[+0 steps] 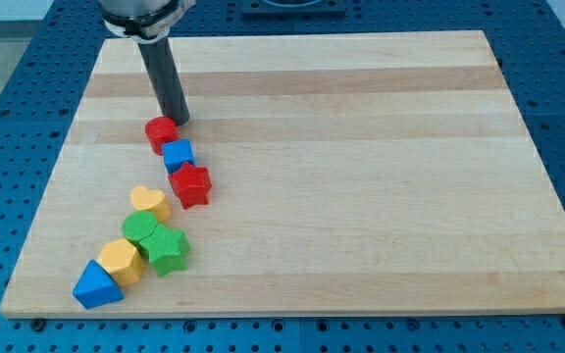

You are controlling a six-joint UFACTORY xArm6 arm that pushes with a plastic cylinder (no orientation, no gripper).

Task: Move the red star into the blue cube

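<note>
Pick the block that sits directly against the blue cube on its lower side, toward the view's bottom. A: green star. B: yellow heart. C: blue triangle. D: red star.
D: the red star lies just below the blue cube and appears to touch it, while my tip stands above the cube beside another red block.

We had one camera only, set above the view's bottom edge of the wooden board (361, 147) and tilted down across it toward the view's top. It stood near enough that the board filled most of the frame, blue perforated table (27, 98) around it.
</note>
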